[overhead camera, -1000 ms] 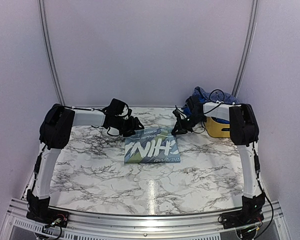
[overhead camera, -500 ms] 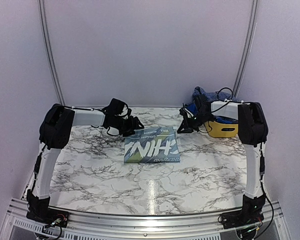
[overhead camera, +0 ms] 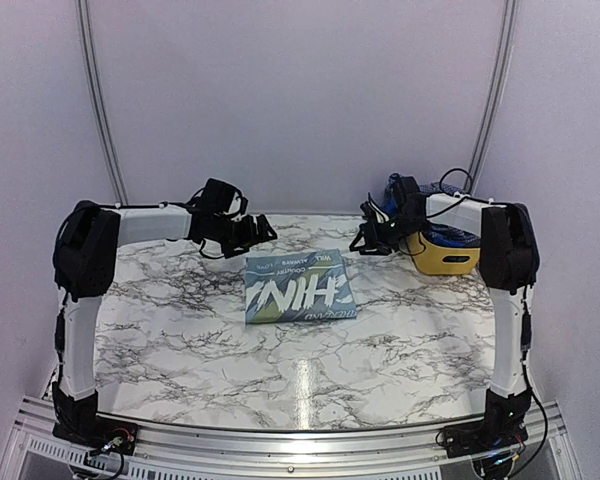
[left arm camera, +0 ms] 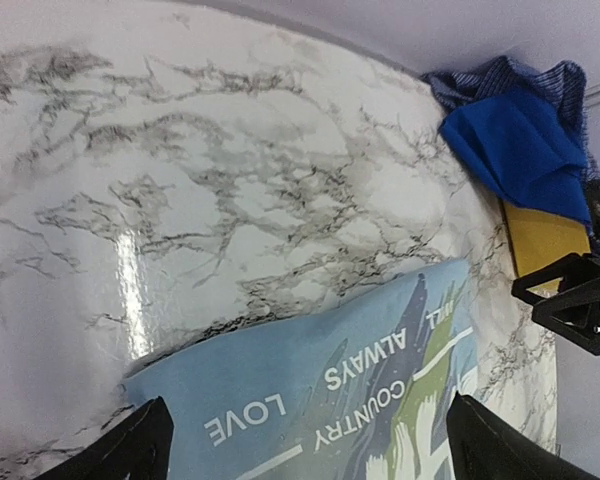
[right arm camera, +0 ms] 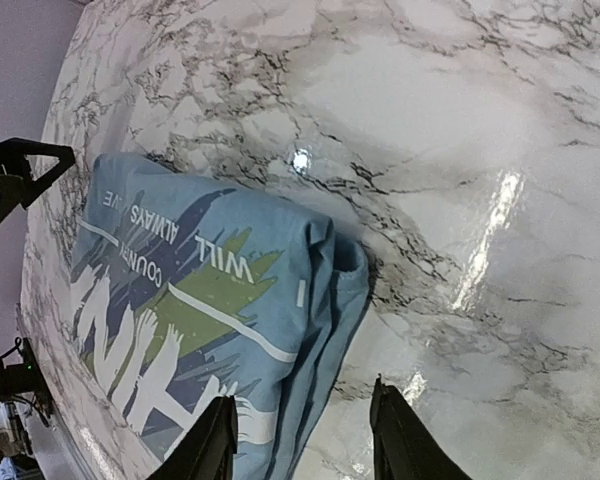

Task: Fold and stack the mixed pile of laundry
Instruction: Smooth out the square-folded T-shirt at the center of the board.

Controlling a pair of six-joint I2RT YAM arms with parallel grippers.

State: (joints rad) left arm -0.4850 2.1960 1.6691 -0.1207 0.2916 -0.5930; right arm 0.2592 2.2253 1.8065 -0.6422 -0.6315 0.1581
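Left arm [overhead camera: 145, 224] rises from its base, forearm level and directed inward; left gripper [left arm camera: 315, 450] stands with jaws spread wide, nothing between them. Right arm [overhead camera: 502, 300] mirrors this posture; right gripper [right arm camera: 305, 440] has jaws partly apart, gripping nothing.

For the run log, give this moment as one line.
left gripper open | right gripper open | T-shirt folded flat | other garments at yellow basket
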